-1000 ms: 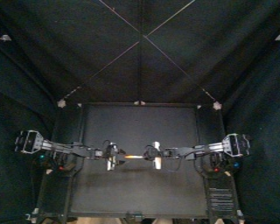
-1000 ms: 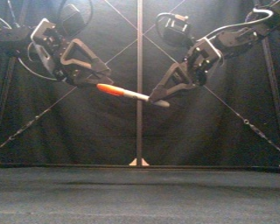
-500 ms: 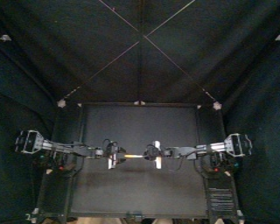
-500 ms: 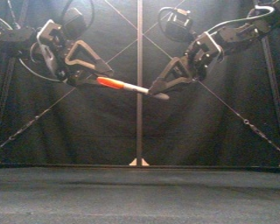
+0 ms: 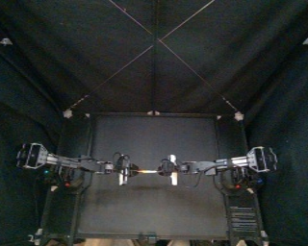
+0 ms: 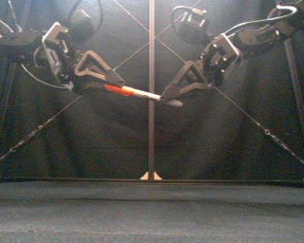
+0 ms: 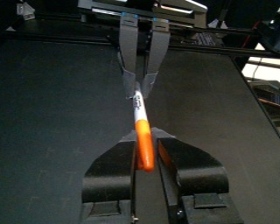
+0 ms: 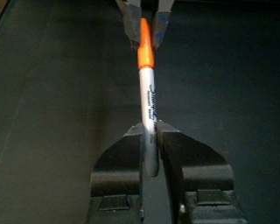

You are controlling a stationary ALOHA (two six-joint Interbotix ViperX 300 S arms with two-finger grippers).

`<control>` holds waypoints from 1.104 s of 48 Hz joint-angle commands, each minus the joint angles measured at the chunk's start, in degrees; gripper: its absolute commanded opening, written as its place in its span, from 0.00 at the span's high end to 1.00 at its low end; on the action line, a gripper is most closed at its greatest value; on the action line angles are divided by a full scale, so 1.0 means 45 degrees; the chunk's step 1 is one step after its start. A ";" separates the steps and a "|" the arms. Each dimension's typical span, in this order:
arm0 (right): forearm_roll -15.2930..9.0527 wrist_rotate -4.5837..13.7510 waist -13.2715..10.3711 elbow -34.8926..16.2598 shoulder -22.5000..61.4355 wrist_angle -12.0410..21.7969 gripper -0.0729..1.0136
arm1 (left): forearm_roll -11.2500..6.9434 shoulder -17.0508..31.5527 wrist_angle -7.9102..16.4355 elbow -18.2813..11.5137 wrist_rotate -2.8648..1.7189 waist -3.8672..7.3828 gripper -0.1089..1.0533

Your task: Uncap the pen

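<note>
A black table [image 6: 152, 214] is seen well below the left gripper [image 6: 102, 85] and the right gripper [image 6: 173, 97]. Black curtains [image 5: 66, 58] are hung behind both grippers and out to each side of them. A little pale light is seen on the table top.

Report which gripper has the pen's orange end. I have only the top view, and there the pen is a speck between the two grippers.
Observer: The left wrist view shows the left gripper shut on the orange end.
Operator: Now give me the other arm's hold.
Observer: The right wrist view shows the right gripper shut on the white barrel.
Operator: Say whether it is resting on anything.
Observer: No. In the front view the pen hangs in the air, clear above the table, sloping down toward the right gripper.
</note>
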 commanded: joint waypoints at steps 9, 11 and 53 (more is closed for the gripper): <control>0.0020 0.0039 -0.0195 0.0176 -0.0996 -0.0117 0.52 | -0.0020 -0.0215 -0.0117 -0.0020 0.0020 0.0020 0.53; 0.0039 0.0039 -0.0234 0.0273 -0.1152 -0.0137 0.52 | -0.0020 -0.0273 -0.0098 0.0039 0.0020 0.0020 0.53; 0.0156 0.0098 -0.0488 0.1855 -0.2988 -0.0137 0.52 | -0.0020 -0.2500 -0.0039 0.1289 0.0020 0.0078 0.53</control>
